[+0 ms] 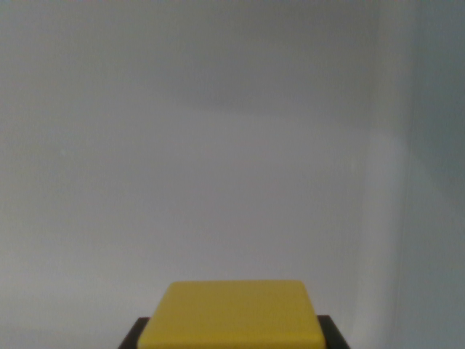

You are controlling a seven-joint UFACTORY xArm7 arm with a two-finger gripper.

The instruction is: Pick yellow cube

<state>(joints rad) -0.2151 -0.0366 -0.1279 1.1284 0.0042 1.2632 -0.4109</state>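
At the bottom centre of the wrist view, the yellow cube (231, 314) is seen, its flat top face turned toward the camera and its lower part cut off by the frame edge. Dark parts are visible just beside the cube on both sides (at the wrist view's left and right bottom corners of the cube); these appear to belong to the gripper (231, 336). Whether the cube is clamped cannot be told. Behind the cube, a plain pale grey surface (218, 145) is shown.
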